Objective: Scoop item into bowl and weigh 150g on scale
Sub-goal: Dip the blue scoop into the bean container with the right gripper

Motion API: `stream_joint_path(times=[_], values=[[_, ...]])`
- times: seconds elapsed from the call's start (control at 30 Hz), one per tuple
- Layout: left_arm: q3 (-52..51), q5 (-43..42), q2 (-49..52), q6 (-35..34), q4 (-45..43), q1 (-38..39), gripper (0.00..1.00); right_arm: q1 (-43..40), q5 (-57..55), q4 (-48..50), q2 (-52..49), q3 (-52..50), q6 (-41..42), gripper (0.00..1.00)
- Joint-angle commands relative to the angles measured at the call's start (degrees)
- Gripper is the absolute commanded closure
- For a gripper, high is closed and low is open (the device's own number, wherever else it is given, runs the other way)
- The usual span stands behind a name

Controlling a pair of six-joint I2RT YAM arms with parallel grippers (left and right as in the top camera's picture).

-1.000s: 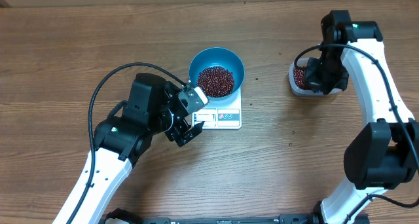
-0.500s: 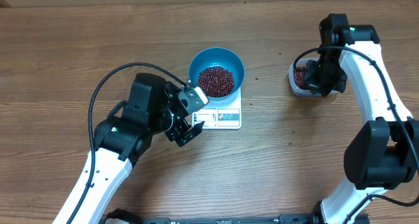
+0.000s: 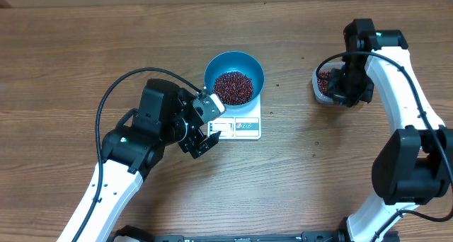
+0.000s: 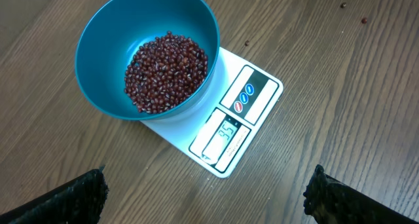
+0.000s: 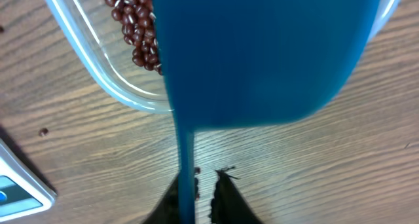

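**A:** Where is there room to move?

**B:** The wooden table (image 3: pixel 71 51) lies bare to the left of the bowl (image 3: pixel 234 61). There is also a broad bare strip between the scale (image 3: pixel 244 127) and the tub (image 3: pixel 316 85). The table's far edge runs along the top of the overhead view. (A few dark specks (image 3: pixel 316 143) dot that strip.)

**A:** And the beans (image 4: pixel 167 70)?

**B:** They form a loose heap of small red-brown ovals in the bottom of the bowl, which is round, deep, smooth blue plastic. The bowl sits on the far part of the flat white scale, its rim overhanging the platform. The display and buttons along the near edge are uncovered. More beans lie in the clear, round-cornered tub, well apart to the right.

**A:** The left gripper (image 4: pixel 208 201)?

**B:** Its fingers are spread wide with nothing between them, and it hovers just short of the scale's display edge. A black cable (image 3: pixel 106 107) loops out beside its arm.

**A:** The right gripper (image 5: pixel 200 194)?

**B:** It is at the tub. Its dark fingertips stand on either side of the thin handle of the blue scoop (image 5: pixel 262 54), whose broad, smooth body hides most of the tub. A sliver of wood shows between the handle and one finger, so I cannot tell whether it pinches.
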State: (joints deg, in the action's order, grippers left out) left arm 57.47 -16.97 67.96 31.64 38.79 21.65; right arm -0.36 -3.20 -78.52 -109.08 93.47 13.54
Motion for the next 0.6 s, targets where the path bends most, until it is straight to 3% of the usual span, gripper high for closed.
stream_joint_path(times=[0.0,0.57], values=[[1.6,-0.5,0.2,-1.0,0.0,-0.3,0.01,0.0,-0.1,0.3,1.6,-0.2,-0.3,0.82],[1.6,-0.5,0.2,-1.0,0.0,-0.3,0.01,0.0,-0.1,4.3,1.6,-0.2,-0.3,0.82]])
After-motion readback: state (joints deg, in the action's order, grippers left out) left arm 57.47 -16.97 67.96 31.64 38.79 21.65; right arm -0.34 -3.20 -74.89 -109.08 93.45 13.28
